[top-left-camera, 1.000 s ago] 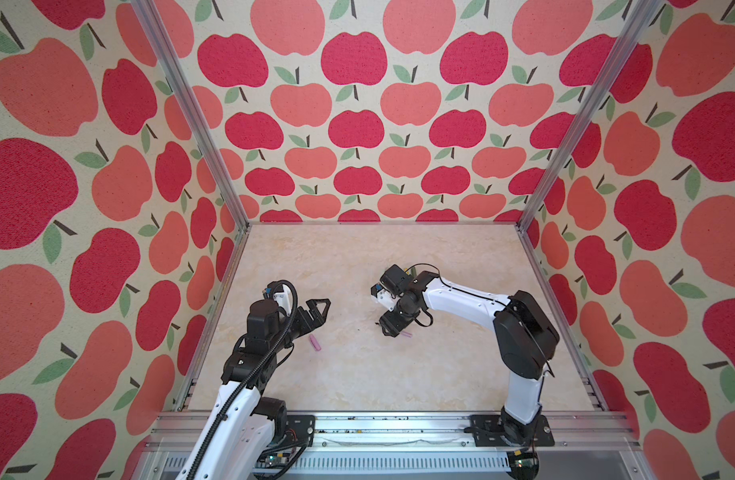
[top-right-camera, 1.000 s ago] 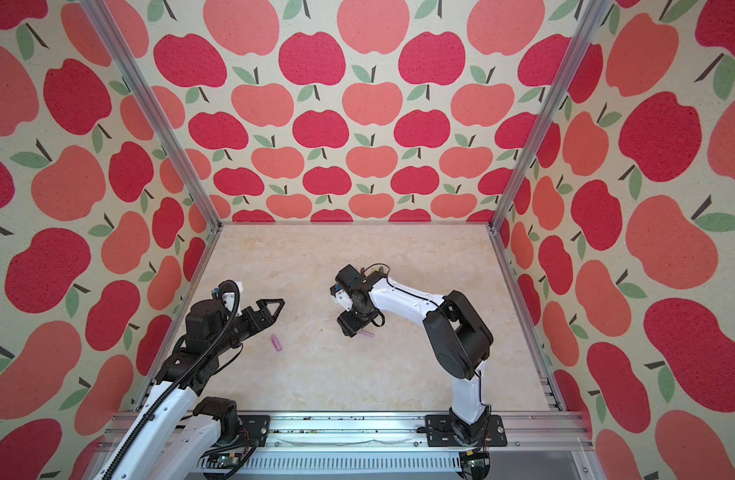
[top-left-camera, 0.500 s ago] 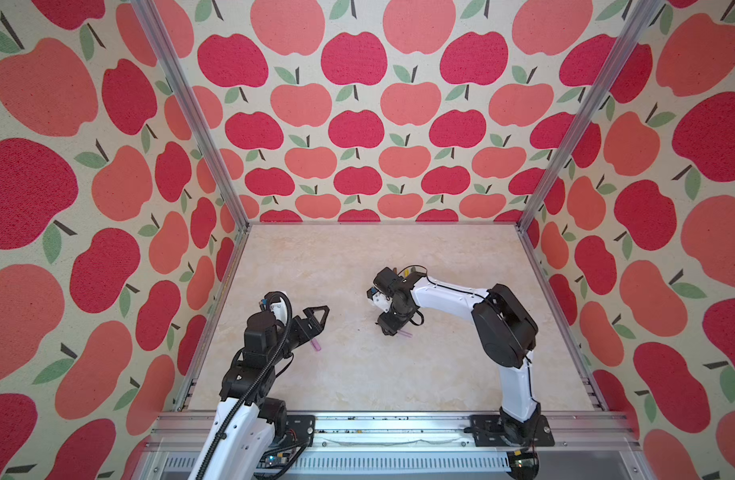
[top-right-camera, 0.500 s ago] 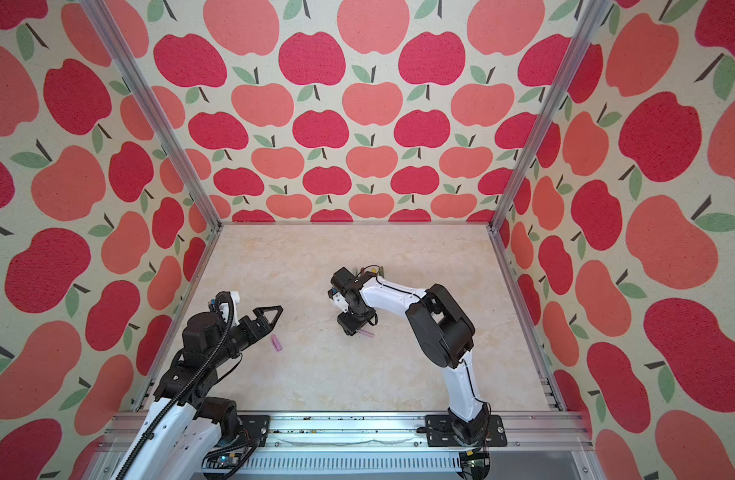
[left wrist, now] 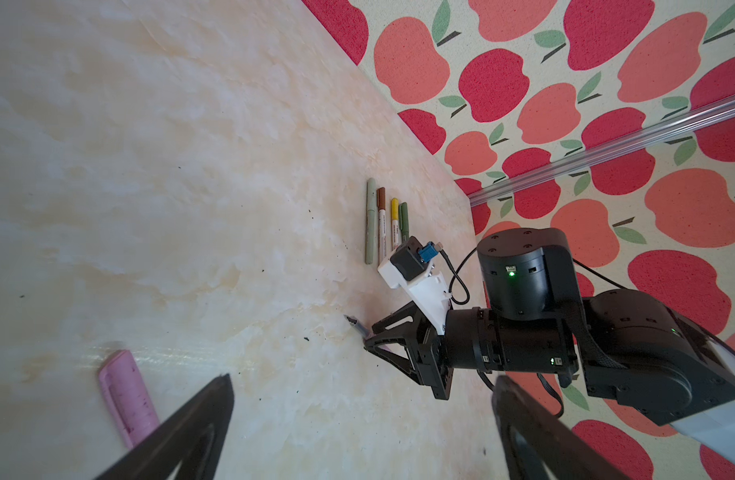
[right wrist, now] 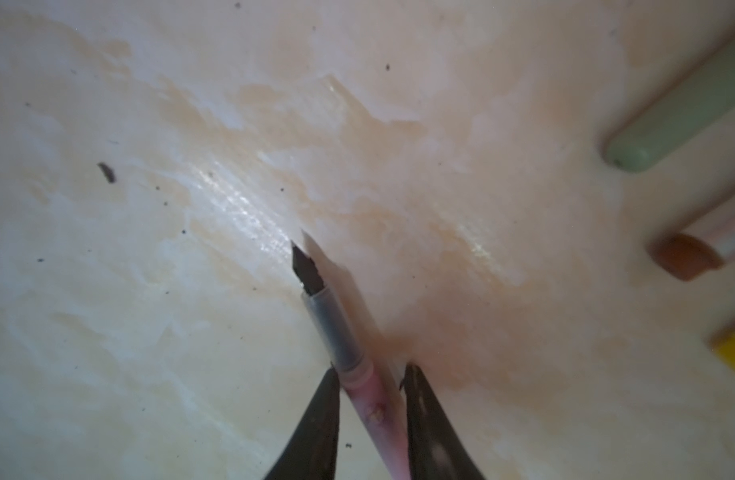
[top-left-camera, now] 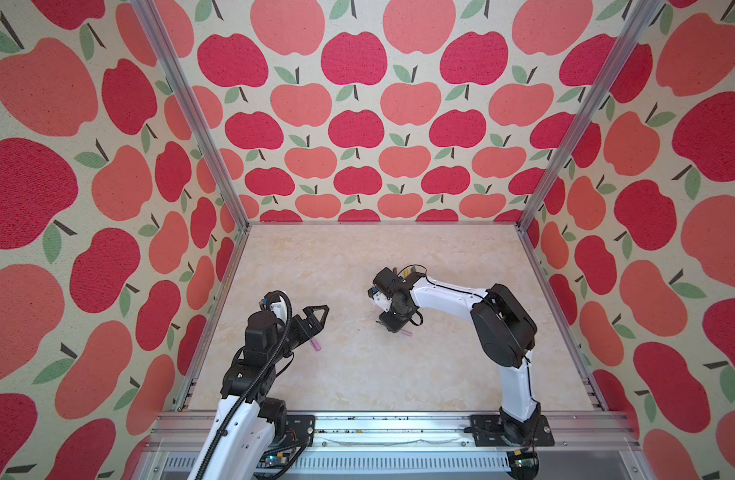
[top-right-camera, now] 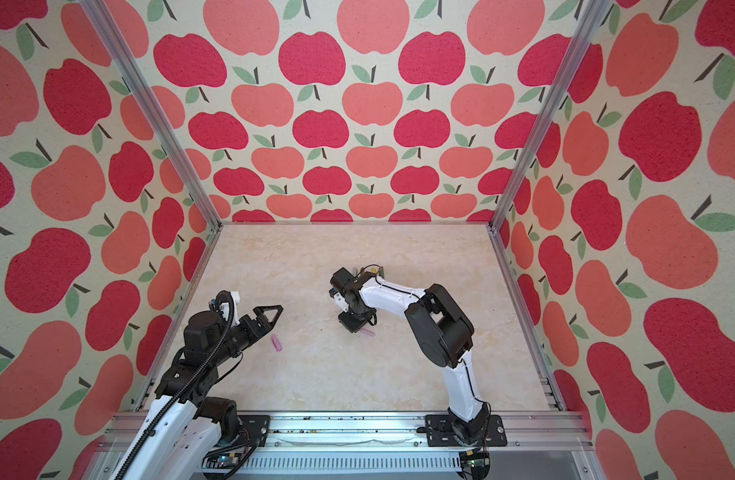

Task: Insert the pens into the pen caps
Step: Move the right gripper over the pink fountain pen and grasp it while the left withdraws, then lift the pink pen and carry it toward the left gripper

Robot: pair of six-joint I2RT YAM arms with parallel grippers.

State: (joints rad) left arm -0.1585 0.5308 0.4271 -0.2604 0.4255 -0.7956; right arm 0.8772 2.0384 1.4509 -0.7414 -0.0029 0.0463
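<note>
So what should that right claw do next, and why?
Probably pinch fully shut. The right claw straddles the uncapped pink pen lying on the table, and needs a firm hold before carrying it to the pink cap.

In both top views the right gripper [top-left-camera: 394,326] covers all but one end of the pink pen [top-left-camera: 406,333], and its wrist hides most of the capped pens [top-left-camera: 406,271]. The right wrist view cuts these off, blurred. A finger [left wrist: 191,424] of the left gripper [left wrist: 363,380] hides one end of the pink cap [left wrist: 125,395].
</note>
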